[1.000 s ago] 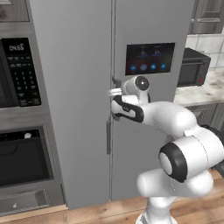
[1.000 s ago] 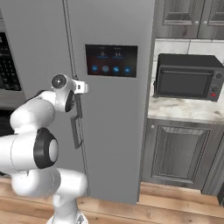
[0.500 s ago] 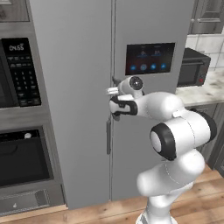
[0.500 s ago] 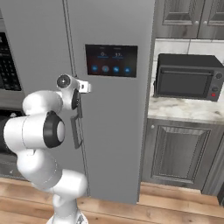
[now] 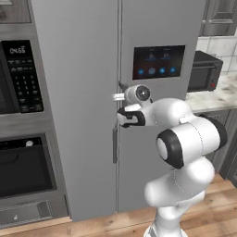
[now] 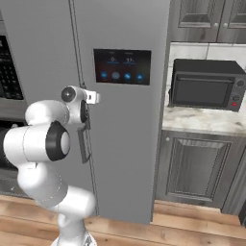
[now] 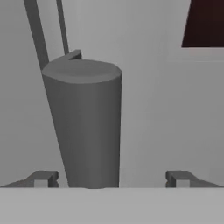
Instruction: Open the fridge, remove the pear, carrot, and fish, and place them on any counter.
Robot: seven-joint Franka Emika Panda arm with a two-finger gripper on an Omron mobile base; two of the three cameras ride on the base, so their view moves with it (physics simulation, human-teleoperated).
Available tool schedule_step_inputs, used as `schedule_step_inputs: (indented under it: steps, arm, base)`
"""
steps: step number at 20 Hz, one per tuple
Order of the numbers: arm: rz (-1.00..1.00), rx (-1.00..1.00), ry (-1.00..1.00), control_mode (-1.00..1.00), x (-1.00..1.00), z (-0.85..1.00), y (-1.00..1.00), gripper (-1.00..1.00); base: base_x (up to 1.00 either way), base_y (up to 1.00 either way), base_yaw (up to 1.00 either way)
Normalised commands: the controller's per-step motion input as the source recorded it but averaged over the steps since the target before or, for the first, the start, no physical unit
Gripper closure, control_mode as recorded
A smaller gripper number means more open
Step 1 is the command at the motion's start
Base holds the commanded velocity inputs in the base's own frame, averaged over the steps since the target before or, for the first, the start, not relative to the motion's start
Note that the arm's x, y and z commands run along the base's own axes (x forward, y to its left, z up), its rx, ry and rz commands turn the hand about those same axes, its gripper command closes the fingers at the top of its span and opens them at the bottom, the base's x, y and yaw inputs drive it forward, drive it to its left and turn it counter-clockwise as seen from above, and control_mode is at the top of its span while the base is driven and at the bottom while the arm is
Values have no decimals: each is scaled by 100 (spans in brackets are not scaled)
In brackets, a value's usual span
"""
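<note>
Fridge (image 5: 83,92): fills centre of left base view; both doors closed. Dispenser panel (image 5: 158,61) in upper centre-right of that view, upper centre of right base view.

Gripper (image 7: 109,178): open, fingertips (image 7: 43,178) wide apart at lower left and lower right of hand view. Handle (image 7: 85,127) stands between them, nearer the left fingertip; contact cannot be told. Not clamped on handle.

Gripper (image 5: 121,119) in left base view: centre of frame, at door seam, above lower stretch of handle (image 5: 114,144).

Compared with one second ago: hand closer to seam and pressed nearer door face; elbow swung forward, now large in lower right of left base view and left of right base view. Fridge, ovens and surface hold same frame positions; doors unchanged.

Surface (image 6: 206,120): right of right base view, carrying dark microwave (image 6: 205,85). Built-in ovens (image 5: 21,115): left edge of left base view.
</note>
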Motion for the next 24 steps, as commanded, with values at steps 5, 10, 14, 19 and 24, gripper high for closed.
schedule_step_inputs:
  steps: [5, 10, 14, 19, 24]
  arm:
    - [-1, 0, 2, -100, 8, 0, 1, 100]
    - [0, 0, 0, -100, -9, 0, 0, 100]
    - [0, 5, 0, -100, -71, 0, -6, 100]
    - [0, 10, 2, -100, -92, 0, -27, 100]
    - [3, 13, -1, -100, -100, 0, -50, 100]
  base:
    - [0, 0, 0]
    - [0, 0, 0]
    - [0, 0, 0]
    - [0, 0, 0]
    - [0, 0, 0]
